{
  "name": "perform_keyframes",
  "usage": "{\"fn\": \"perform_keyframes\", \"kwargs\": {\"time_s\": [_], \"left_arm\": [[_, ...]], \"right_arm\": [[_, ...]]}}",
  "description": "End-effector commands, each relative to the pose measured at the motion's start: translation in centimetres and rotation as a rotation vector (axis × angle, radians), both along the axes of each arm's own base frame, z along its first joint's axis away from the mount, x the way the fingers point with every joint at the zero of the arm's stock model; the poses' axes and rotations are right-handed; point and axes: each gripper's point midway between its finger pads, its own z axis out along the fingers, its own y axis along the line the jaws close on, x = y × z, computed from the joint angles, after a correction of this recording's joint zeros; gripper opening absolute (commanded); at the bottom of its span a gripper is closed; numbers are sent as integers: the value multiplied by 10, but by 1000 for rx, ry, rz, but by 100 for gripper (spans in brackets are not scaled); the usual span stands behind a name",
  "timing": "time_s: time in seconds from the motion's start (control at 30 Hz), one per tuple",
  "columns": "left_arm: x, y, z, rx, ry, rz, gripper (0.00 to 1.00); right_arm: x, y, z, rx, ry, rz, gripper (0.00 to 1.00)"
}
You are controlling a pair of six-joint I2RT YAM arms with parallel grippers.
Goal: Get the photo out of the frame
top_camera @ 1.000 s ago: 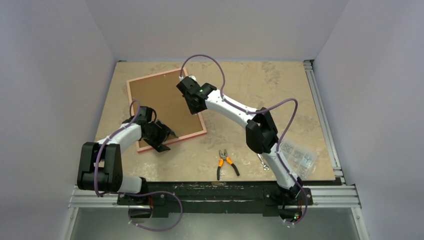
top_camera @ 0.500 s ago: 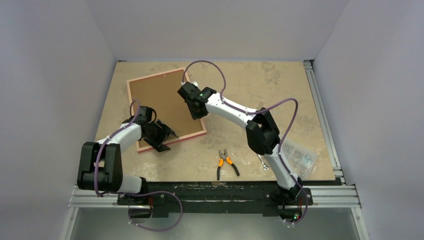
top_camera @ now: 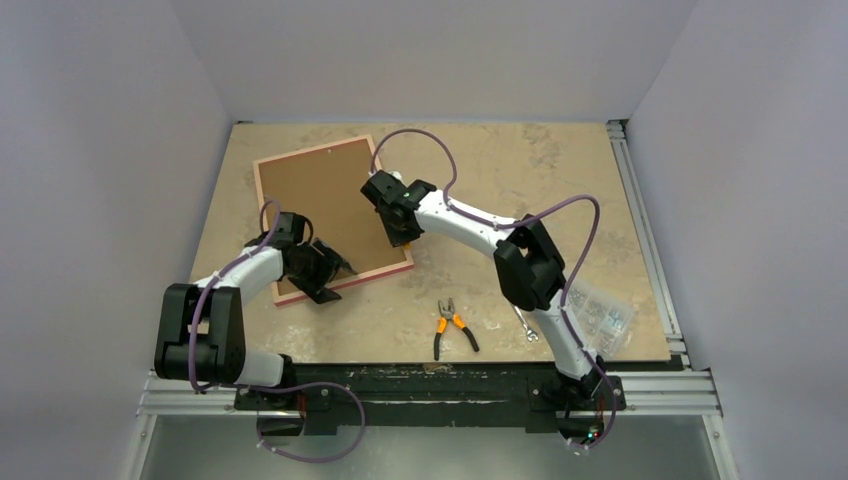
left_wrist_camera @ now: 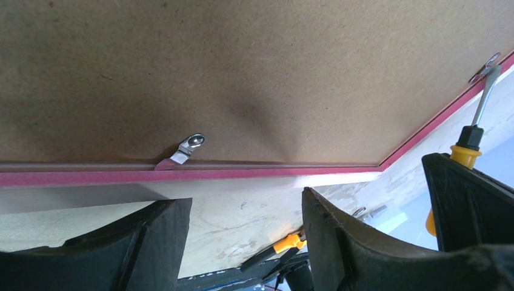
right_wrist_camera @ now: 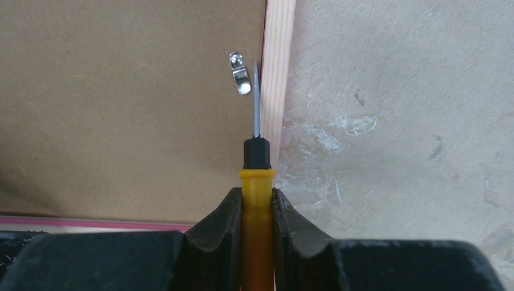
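The frame (top_camera: 318, 198) lies face down on the table, brown backing board up, with a pink-red rim (left_wrist_camera: 254, 174). The photo is hidden under the board. My right gripper (top_camera: 402, 226) is shut on a yellow-handled screwdriver (right_wrist_camera: 257, 182). The blade tip sits just right of a small metal clip (right_wrist_camera: 240, 74) by the frame's right edge. My left gripper (top_camera: 326, 274) stands open at the frame's near edge, nothing between its fingers (left_wrist_camera: 330, 230). Another clip (left_wrist_camera: 186, 148) lies on the board just past them. The screwdriver (left_wrist_camera: 476, 130) also shows at the right of the left wrist view.
Orange-handled pliers (top_camera: 452, 326) lie on the table near the front, right of the frame. A small wrench (top_camera: 527, 326) and a clear plastic box of small parts (top_camera: 597, 312) lie further right. White walls enclose the table on three sides.
My right gripper has moved with the screwdriver along the frame's right edge toward the near corner. The left gripper has stayed in place, open.
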Motion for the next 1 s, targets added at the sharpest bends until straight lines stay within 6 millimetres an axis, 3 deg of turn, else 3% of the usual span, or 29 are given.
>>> {"fn": "perform_keyframes", "kwargs": {"time_s": [0.0, 0.53, 0.63, 0.77, 0.83, 0.97], "left_arm": [[3, 0, 0, -9, -16, -2, 65], [3, -2, 0, -21, -19, -12, 66], [6, -2, 5, -21, -44, -26, 69], [13, -8, 20, -46, -113, -87, 77], [16, -15, 33, -81, -172, -142, 80], [15, -46, 72, -280, -386, -289, 81]], "right_arm": [[-13, 8, 15, 95, 46, 27, 0], [-23, 25, 13, 168, 107, 78, 0], [-17, 15, 27, 145, 51, 48, 0], [-21, -4, 63, 121, -28, 23, 0], [-35, -9, 90, 213, -55, 37, 0], [-71, -7, 100, 434, -43, 115, 0]]}}
